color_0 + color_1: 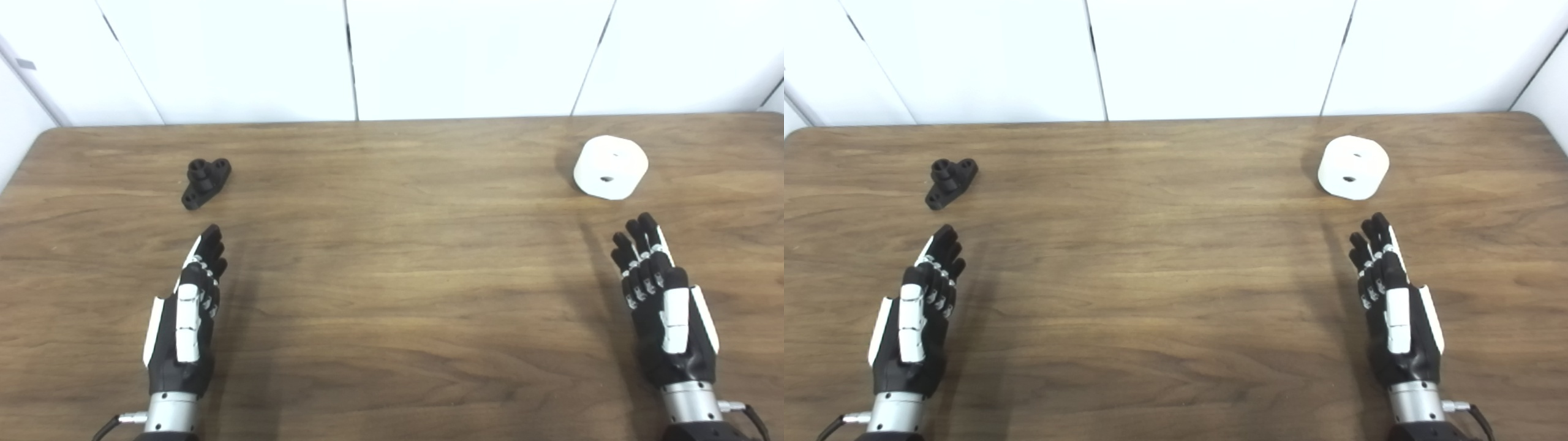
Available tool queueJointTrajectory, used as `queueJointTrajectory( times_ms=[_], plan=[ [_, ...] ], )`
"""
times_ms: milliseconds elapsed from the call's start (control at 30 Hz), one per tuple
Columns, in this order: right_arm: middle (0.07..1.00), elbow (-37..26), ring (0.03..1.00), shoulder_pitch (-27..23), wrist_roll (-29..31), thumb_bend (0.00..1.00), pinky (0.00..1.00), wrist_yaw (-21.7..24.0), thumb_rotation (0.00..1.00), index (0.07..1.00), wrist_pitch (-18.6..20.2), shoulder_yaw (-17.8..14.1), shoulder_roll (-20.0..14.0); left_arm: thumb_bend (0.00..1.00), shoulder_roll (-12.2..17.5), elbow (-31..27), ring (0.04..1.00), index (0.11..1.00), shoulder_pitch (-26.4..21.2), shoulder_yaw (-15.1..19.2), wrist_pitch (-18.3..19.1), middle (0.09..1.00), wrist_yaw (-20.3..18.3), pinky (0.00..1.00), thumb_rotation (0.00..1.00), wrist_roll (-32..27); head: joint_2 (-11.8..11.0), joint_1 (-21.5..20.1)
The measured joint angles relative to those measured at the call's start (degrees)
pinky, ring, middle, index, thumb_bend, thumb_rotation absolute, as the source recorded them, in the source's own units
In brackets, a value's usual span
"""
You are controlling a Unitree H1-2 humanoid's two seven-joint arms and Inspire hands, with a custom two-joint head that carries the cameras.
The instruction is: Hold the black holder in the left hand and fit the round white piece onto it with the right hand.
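The black holder (206, 182) lies on the wooden table (392, 275) at the far left. The round white piece (610, 166), a short cylinder with small holes, stands at the far right. My left hand (191, 306) is open and empty, fingers straight, just below the holder and apart from it. My right hand (658, 300) is open and empty, fingers straight, just below the white piece and apart from it. Both also show in the right eye view: holder (950, 182), white piece (1353, 166).
White wall panels (349, 55) stand behind the table's far edge. The table's left corner (49, 138) is rounded. Nothing else lies on the wood between the two hands.
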Motion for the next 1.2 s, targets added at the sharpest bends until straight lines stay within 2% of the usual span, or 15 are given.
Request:
queueJointTrajectory(
  times_ms=[500,633,667,800,967,1067,1200],
  plan=[
    [0.998,0.1,0.987,-0.02,-0.24,0.63,1.0,0.07,0.95,0.988,0.16,-0.18,-0.13,0.5,-0.05,-0.01,1.0,0.966,0.09,-0.76,0.44,1.0,1.6,1.0,1.0,-1.66,-0.44,0.7],
    [1.0,0.14,0.993,0.05,0.3,0.62,1.0,0.74,0.95,0.995,0.16,-0.42,-0.3,0.49,-0.12,-0.04,1.0,0.947,0.19,-1.27,0.89,0.989,1.76,1.0,1.0,-1.75,-1.14,3.5],
    [1.0,0.2,0.996,0.07,0.51,0.61,1.0,1.04,0.96,0.998,0.16,-0.54,-0.41,0.49,-0.18,-0.09,1.0,0.941,0.21,-1.45,1.07,0.983,2.06,1.0,1.0,-1.6,-1.84,5.6],
    [1.0,0.76,0.999,0.19,1.35,0.61,1.0,2.1,0.97,1.0,-0.12,-1.3,-1.19,0.49,-0.37,-0.26,1.0,0.938,0.47,-2.35,1.42,0.978,3.25,1.0,1.0,-0.69,-4.04,9.39],
    [1.0,1.44,1.0,0.53,1.78,0.6,1.0,3.43,0.99,1.0,-1.24,-2.05,-2.22,0.47,-0.77,-0.28,1.0,0.937,1.01,-3.97,1.41,0.979,3.74,1.0,1.0,-0.66,-6.15,12.39],
    [1.0,1.76,1.0,0.75,2.32,0.62,1.0,4.36,0.99,1.0,-1.74,-2.41,-2.55,0.47,-0.93,-0.36,1.0,0.939,1.26,-4.9,1.39,0.985,4.42,1.0,1.0,0.38,-9.31,15.9],
    [1.0,2.19,1.0,0.8,2.05,0.67,1.0,5.21,1.0,1.0,-2.83,-2.49,-2.73,0.45,-1.07,-0.36,1.0,0.94,1.48,-5.81,0.7,0.993,5.34,1.0,1.0,1.03,-10.81,17.05]
  ],
)
